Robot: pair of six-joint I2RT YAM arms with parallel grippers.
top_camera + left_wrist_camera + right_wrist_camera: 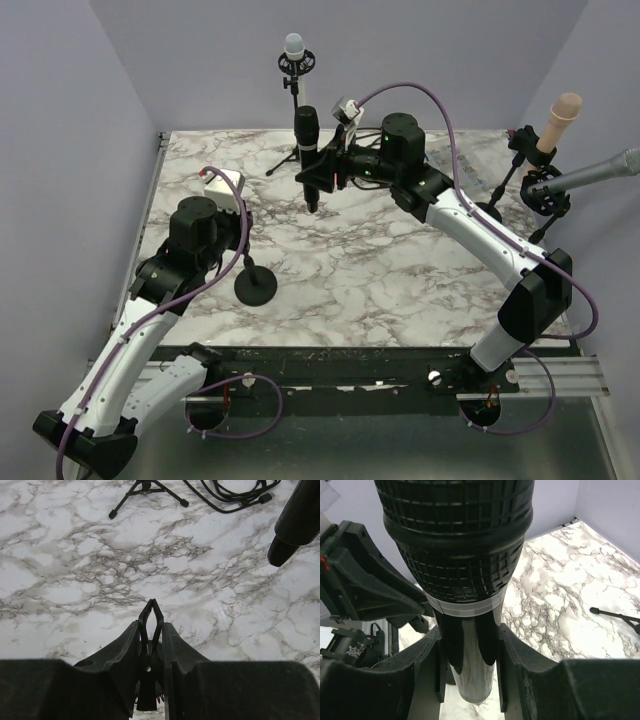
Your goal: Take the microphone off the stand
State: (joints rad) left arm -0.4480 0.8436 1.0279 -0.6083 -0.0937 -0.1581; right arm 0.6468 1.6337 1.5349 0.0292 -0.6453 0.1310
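Black rubbery fingers of the left pincer [150, 626] sit nearly closed in the lower middle of the left wrist view. They pinch a thin black clip [150, 614] with a small coil spring below it. In the top view the clip's stand [256, 285] shows as a round, flat black base at lower left of the white, grey-veined marble bench [400, 290]. Its upright is mostly hidden behind the left arm and its purple cable.

Further in, at the upper middle of the top view, the right pincer [318, 178] is clamped on the microphone [306, 135]. The microphone is upright and off the bench, well apart from the stand. The right wrist view shows a glossy black barrel squeezed between the two fingers, with a pale ring and a black mesh head [457, 555] cut off at the top edge. In the left wrist view only its rounded lower end shows, at upper right.

At the far edge stands a grey-headed microphone [294, 48] on a tripod [145, 492], with loose black cables [235, 497] beside it. At the right are a pink foam-headed microphone [562, 115] and a grey one [590, 173] cut by the frame.
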